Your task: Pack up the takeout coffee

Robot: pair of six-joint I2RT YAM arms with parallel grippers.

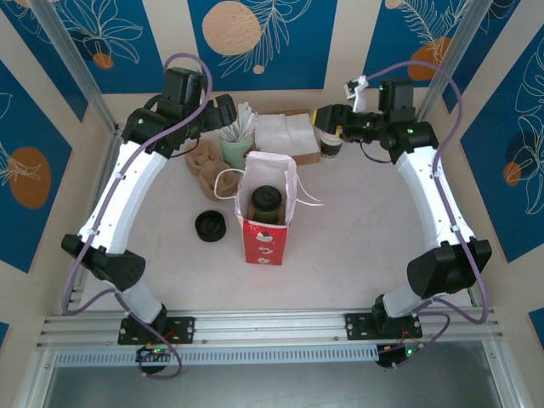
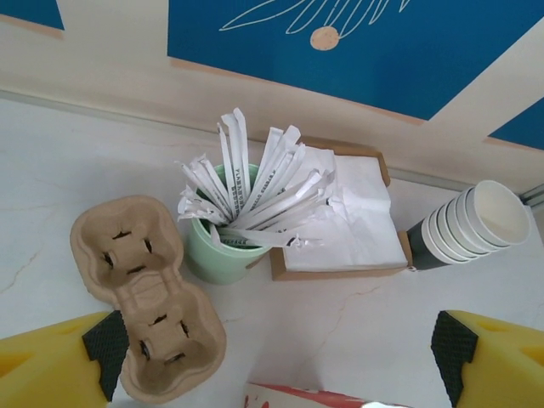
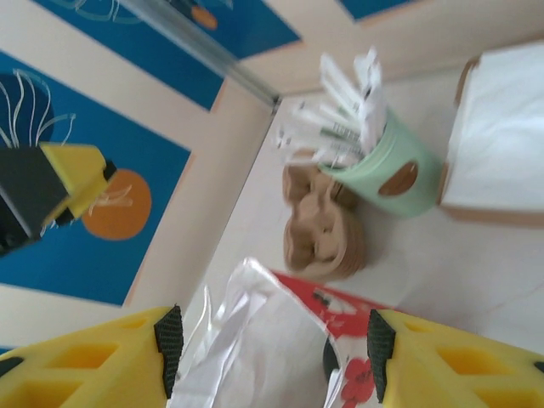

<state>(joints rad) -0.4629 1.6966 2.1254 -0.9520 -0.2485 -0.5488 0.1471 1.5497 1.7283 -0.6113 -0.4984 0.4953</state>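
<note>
**Coffee cup stands in the red bag, both claws released**

The takeout coffee [image 1: 266, 201] stands upright inside the red paper bag [image 1: 263, 242], which is in the middle of the table [image 1: 365, 246]. From above, its round black lid shows through the open mouth of the bag, and the white handles of the bag fall to the sides. Neither claw touches the cup.

The left gripper [image 2: 278, 353] is released: its yellow fingers [image 2: 51, 365] stand wide apart and there is nothing between them. It hangs at the far left, over the brown cardboard cup carrier [image 2: 144, 297] and the pale green cup of white sticks [image 2: 217, 255].

The right gripper [image 3: 272, 344] is released too, with its fingers apart and grasping nothing. In the top view it is a little right of centre, just beside a stack of paper cups [image 1: 330, 143].

A box of white napkins [image 1: 287, 136] lies between the green cup and this stack. A pile of flat black lids [image 1: 210, 225] lies on the table near the left side of the bag.
</note>
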